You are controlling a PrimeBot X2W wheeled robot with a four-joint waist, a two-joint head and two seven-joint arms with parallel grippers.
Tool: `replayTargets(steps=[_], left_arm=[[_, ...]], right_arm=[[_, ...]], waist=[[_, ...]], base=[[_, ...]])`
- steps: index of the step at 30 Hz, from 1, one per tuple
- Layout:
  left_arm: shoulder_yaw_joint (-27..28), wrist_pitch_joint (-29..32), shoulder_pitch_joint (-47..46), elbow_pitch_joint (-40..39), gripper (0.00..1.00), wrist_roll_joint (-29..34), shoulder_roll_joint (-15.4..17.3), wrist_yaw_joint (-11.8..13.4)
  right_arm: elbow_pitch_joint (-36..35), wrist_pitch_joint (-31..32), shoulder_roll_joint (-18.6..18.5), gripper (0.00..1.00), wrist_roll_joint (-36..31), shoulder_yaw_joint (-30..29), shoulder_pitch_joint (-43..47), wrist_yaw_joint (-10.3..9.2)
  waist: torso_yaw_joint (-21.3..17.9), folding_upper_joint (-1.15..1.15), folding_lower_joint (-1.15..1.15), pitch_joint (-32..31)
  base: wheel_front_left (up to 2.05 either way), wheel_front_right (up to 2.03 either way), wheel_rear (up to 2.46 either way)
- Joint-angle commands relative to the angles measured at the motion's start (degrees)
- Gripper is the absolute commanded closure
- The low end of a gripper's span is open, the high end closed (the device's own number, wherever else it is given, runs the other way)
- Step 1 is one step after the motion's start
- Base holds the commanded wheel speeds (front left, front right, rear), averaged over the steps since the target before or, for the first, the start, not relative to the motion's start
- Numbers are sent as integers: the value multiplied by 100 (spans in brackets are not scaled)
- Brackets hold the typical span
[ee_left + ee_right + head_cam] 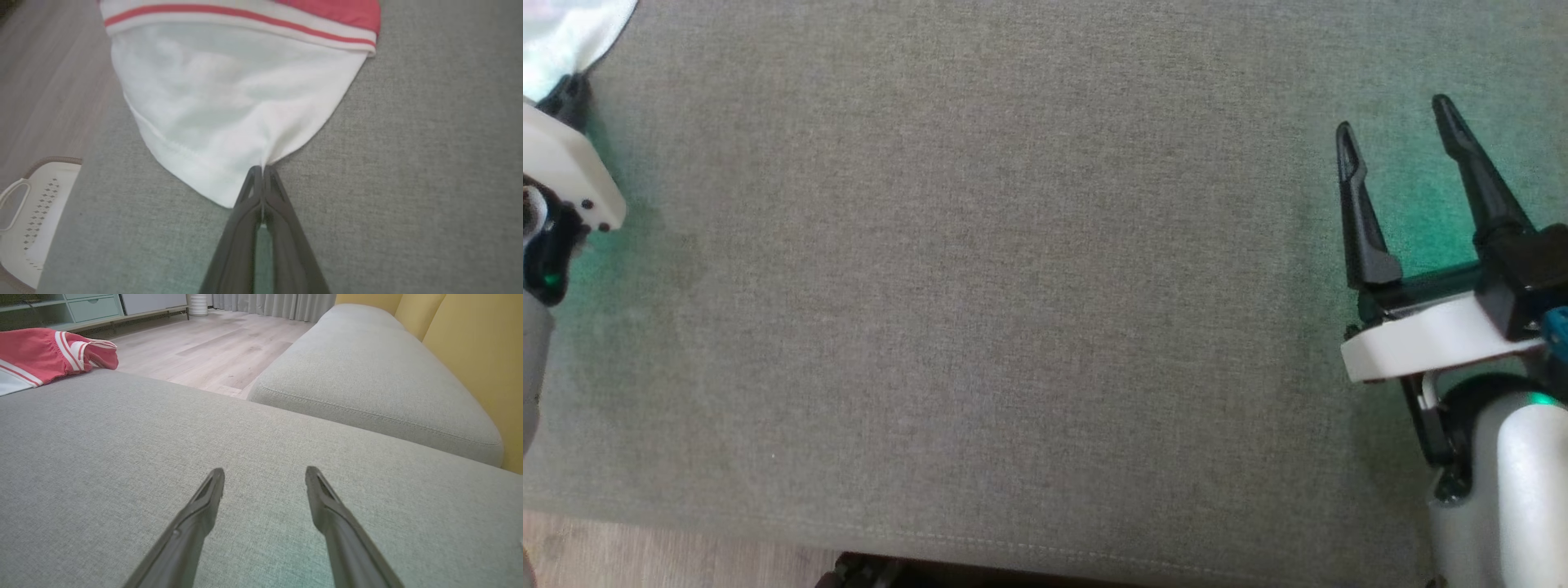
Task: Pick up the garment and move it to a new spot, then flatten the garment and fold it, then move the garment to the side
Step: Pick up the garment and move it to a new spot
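A: Where is the garment (229,94) relative to the grippers?

B: It lies on the grey sofa cushion (1013,286), close to the cushion's edge on the robot's left. It is white, with a red part and a red-and-white striped band at its far end. The left gripper (262,168) has its two dark fingers pressed together on the white hem. The cloth puckers into a small fold right at the fingertips.

A: And the other one?

B: The right gripper (1392,113) has its fingers spread apart with nothing between them. It sits over bare cushion, well apart from the garment. From its wrist camera the red part shows far off at the upper left.

A: Any containers?

B: A white basket (39,208) with a perforated wall and a handle stands on the floor just beside the cushion. It sits low in the left wrist view and is cut by the picture's edge. I cannot tell whether anything is in it.

A: The surface and the room?

B: The cushion is grey woven fabric, flat, with a stitched seam along the near edge. A green glow falls on it near each wrist. Beyond it are a pale wooden floor (212,339) and a second grey seat cushion (367,384) with yellow back cushions (474,347) behind. Further back stand a pale green drawer cabinet (88,306) and grey curtains (278,304).
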Motion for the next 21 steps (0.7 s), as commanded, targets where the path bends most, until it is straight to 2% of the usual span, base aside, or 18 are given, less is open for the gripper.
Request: replayTargets(steps=[1, 10, 15, 21], left_arm=[[134, -143, -260, 18, 100, 86, 365, 12], [215, -816, -644, 205, 100, 170, 605, 19], [-4, -775, -817, -52, 100, 340, 834, 14], [-449, -504, -1037, -765, 100, 527, 1013, 12]], right_arm=[[-201, -29, -9, 0, -27, 96, -128, -4], [292, -419, -9, 0, 342, -36, -160, -4], [724, -711, -9, 0, 613, -189, -89, -4], [1296, -1078, -9, 0, 954, -355, 136, -4]], waist=[[-4, 0, 0, -25], [-109, 0, 0, -625], [-223, 0, 0, -1240], [-425, 0, 0, -2098]], base=[[0, 0, 0], [0, 0, 0], [0, 0, 0], [0, 0, 0]])
